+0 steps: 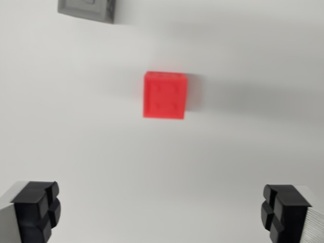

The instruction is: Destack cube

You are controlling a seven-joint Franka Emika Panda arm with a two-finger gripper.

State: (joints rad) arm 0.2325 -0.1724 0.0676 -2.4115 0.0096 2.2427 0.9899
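White tabletop point(76, 142) fills the frame, bare of writing. 1 red cube point(164, 95) sits upper centre; 1 grey cube point(87, 10) upper left. Gripper point(161, 210) fingers spread wide at bottom corners, holding nothing.

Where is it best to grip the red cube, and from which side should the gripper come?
Probably from straight above, with the open gripper closing on the red cube's left and right faces. They look flat and parallel, roughly square to the fingers, with white table free beside both.

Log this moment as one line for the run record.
gripper: open, empty | red cube: on white surface, centred ahead, untouched | grey block: top left, cut off | stack: cannot tell
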